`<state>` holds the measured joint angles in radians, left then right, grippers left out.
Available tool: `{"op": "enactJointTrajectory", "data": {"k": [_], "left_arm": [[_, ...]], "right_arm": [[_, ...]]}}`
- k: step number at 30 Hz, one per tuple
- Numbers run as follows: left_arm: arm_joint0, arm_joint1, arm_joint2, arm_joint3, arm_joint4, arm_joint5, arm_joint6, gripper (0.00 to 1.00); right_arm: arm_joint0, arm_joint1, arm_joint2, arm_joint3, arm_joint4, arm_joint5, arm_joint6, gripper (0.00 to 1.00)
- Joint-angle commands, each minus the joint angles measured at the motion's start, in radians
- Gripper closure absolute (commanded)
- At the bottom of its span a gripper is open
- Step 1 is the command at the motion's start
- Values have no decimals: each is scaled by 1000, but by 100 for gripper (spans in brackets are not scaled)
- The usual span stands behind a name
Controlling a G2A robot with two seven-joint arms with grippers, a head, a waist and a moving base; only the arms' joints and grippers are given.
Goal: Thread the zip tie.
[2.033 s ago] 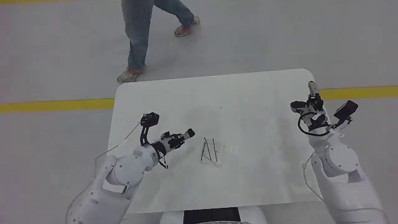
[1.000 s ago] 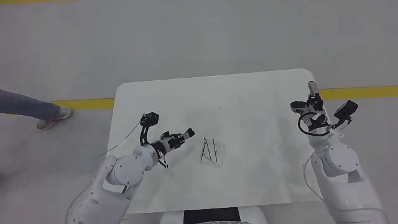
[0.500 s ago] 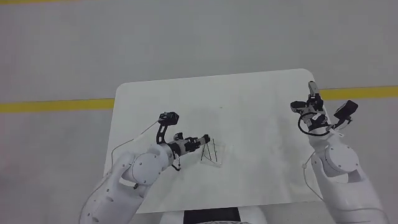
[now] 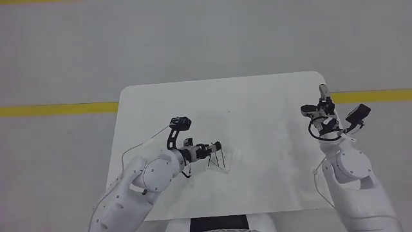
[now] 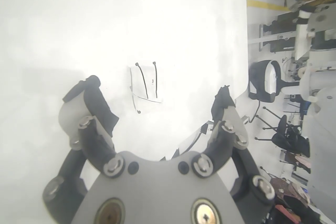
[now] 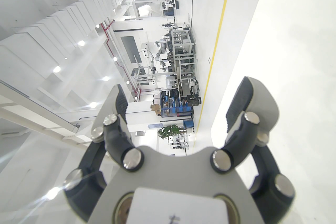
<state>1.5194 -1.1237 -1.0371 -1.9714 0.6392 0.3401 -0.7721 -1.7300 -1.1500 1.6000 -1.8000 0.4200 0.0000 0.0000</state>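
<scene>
Faintly, zip ties point(image 5: 155, 80) show beyond spread left tool point(image 5: 157, 86).

Black zip ties point(image 5: 155, 80), white table point(image 4: 270, 119)

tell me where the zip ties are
Top view: the zip ties lie near the middle of the table, just ahead of the left gripper.

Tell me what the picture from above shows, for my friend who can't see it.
Seen from above, the left gripper is right next to a few thin zip ties lying near the middle of a white table. The right gripper is far from them, by the table's right edge. Grey floor with yellow lines surrounds it.
</scene>
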Motion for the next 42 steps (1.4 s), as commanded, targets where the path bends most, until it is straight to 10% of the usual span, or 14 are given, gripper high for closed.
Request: {"op": "enactJointTrajectory", "data": {"k": [1,20,29,42], "left_arm": [[-19,-9,20,14,21,0,-18,0],[-53,-35,71,41,130,0,-47,0],[-95,-101,110,76,312,0,-184,0],[-96,-102,108,81,313,0,-182,0]], "right_arm": [[0,0,0,0,0,0,0,0],[0,0,0,0,0,0,0,0],[0,0,0,0,0,0,0,0],[0,0,0,0,0,0,0,0]]}}
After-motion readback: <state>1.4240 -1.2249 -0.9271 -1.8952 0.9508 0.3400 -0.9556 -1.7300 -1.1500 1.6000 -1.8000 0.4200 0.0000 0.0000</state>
